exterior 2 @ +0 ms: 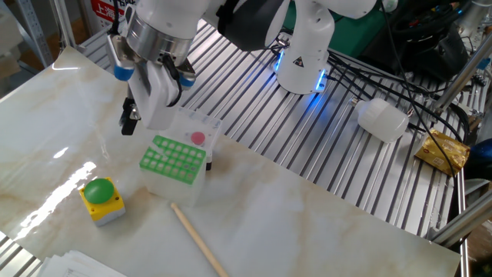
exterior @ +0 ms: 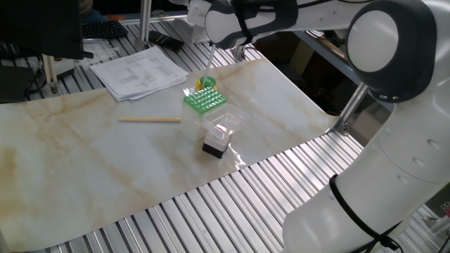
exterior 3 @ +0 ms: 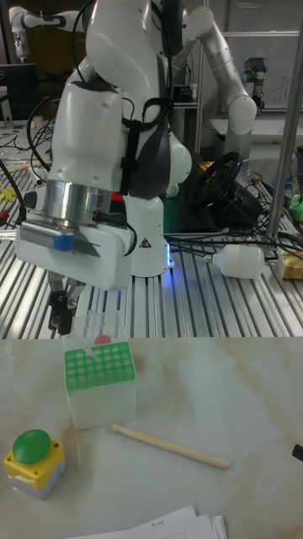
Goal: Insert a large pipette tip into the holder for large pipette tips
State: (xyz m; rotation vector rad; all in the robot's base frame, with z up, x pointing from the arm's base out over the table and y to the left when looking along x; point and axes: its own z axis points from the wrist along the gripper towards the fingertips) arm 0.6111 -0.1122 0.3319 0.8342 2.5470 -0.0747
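Tip [exterior: 211, 55] pinched in our gripper [exterior 2: 127, 120], upper left of the rack [exterior 2: 174, 159]; we should centre it upright over one hole; descend slowly.

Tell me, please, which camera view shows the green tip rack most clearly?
The other fixed view shows the green tip rack best: its grid of holes faces the camera, partly covered by the held tip. The tall fixed view shows its top at a flatter angle, with the clear base below. In one fixed view it is small and distant.
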